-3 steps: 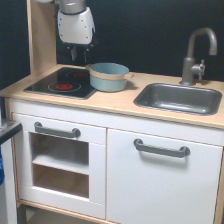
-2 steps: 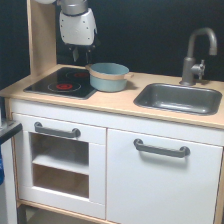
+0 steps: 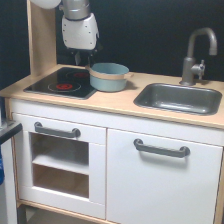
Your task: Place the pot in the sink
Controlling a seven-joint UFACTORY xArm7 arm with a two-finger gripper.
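your gripper (image 3: pixel 79 56) hangs behind the pot (image 3: pixel 108 76) near the table's back edge; i cannot tell its opening. a shallow grasp risks dropping it short of the sink (image 3: pixel 176 98).

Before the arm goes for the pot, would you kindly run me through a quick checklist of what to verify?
1. Pot upright on the counter, partly over the stovetop: ok.
2. Pot looks empty: ok.
3. Sink basin free of objects: ok.
4. Gripper holding the pot: not ok, it hangs behind the pot's rim on the exterior view's left.
5. Gripper fingers open: cannot tell.
6. Faucet stands behind the basin, clear of a drop from above: ok.
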